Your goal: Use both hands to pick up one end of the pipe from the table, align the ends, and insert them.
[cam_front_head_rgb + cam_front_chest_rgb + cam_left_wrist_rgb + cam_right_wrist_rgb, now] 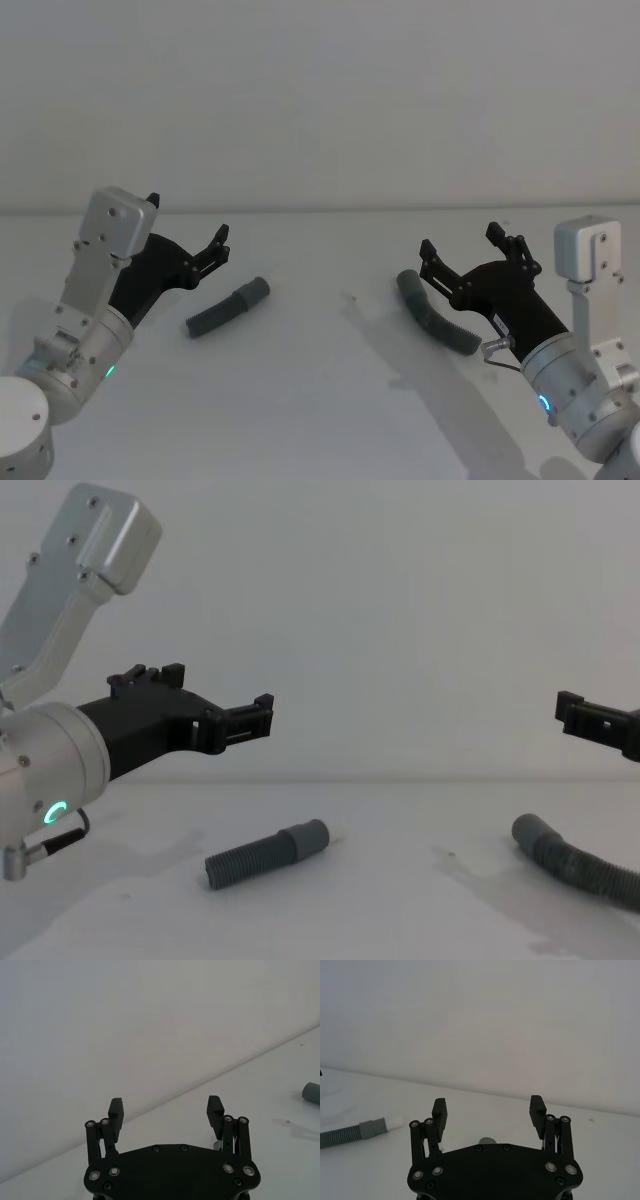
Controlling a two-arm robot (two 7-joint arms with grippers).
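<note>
- Currently left gripper (188,220) and right gripper (461,240) hover, fingers apart.
- Table (320,410): short hose (228,308) at 9 o'clock, curved hose (437,317) at 3.
- I judge both light, bendy; I would grip beside each stiff cuff (256,290).

Open table (330,400) lies between the short hose (228,309) on the left and the curved hose (437,316) on the right. Each hose lies alone, with room all around. The wall (320,100) stands at the far side.
</note>
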